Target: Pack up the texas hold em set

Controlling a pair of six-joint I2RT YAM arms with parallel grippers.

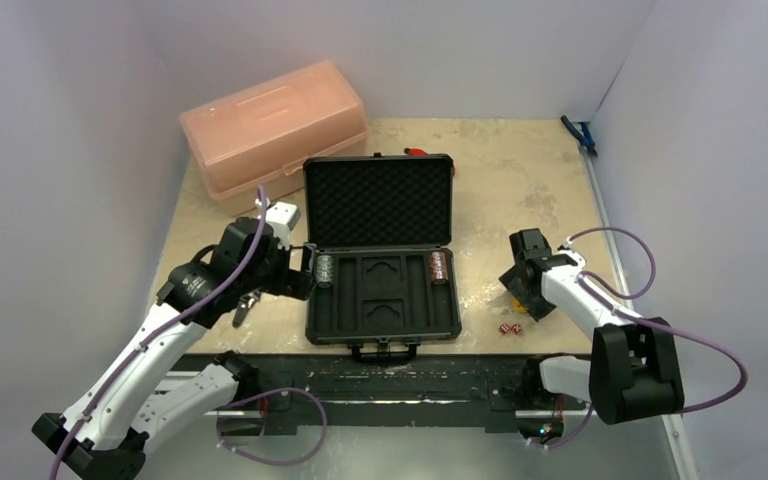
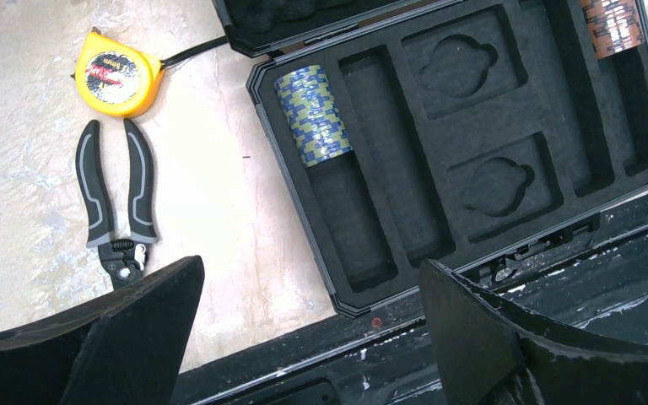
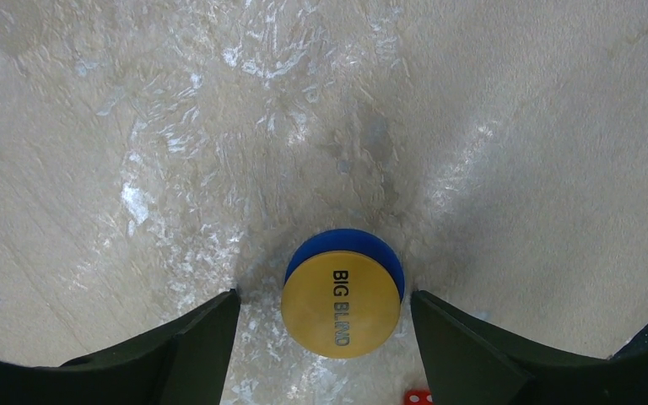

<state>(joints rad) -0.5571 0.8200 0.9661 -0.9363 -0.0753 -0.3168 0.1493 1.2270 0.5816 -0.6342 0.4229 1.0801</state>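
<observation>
Jaws of the left gripper (image 2: 310,272) stand spread wide, holding nothing, at the left edge of the open black case (image 1: 384,318) in the middle of the top view. Jaws of the right gripper (image 3: 322,297) stand apart, flanking the yellow disc (image 3: 341,308) without touching it. It lies on a blue disc (image 3: 346,240). The case holds a grey chip stack (image 1: 325,270) in its left slot and a brown-red stack (image 1: 438,267) in its right. Red dice (image 1: 509,328) lie to its lower right.

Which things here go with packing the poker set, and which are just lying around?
Belongs to the job: open black hard case; blue-grey chip stack; brown-red chip stack; yellow Big Blind disc; blue disc under it; two small red dice.

Just lying about: pink translucent plastic box; yellow tape measure; black-handled pliers.
</observation>
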